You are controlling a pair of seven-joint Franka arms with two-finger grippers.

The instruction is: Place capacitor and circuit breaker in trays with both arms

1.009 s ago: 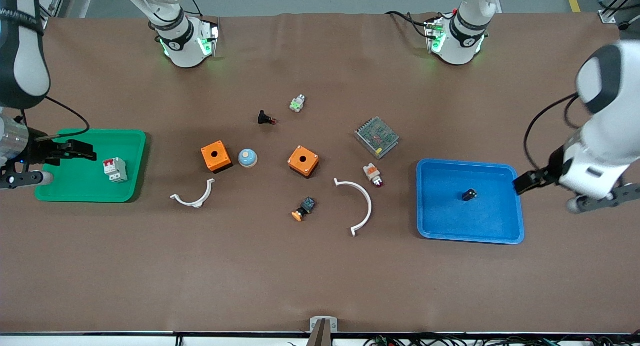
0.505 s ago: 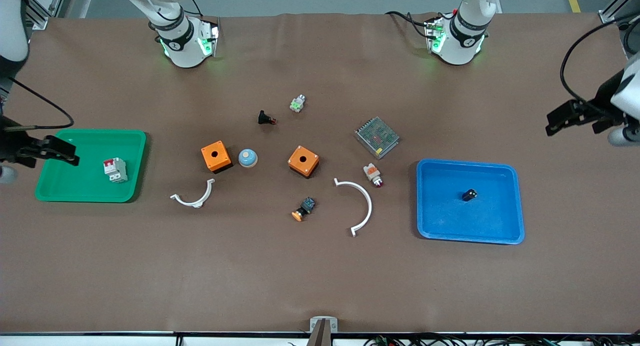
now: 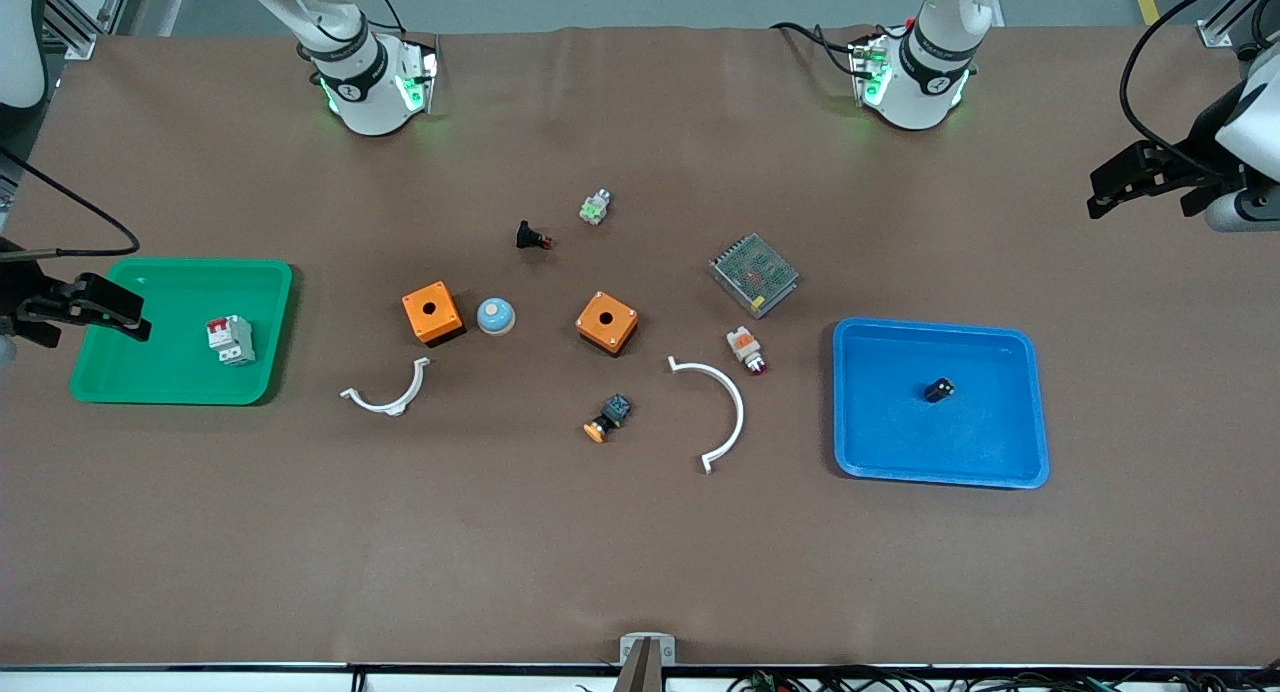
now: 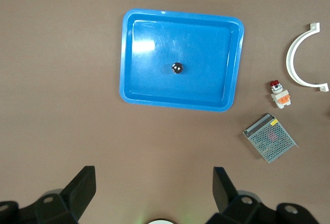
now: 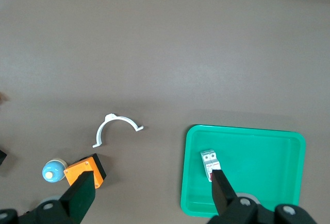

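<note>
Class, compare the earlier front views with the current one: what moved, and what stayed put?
Both open, empty grippers pulled back from their trays: the left gripper away from the blue tray, the right gripper toward the green tray's outer edge. The capacitor and circuit breaker stayed put.

text: you find none readable | labels: none legible on the circuit breaker (image 3: 230,339) or capacitor (image 3: 938,389) | brands, numbers, signs: none you can make out on the table (image 3: 640,552)
</note>
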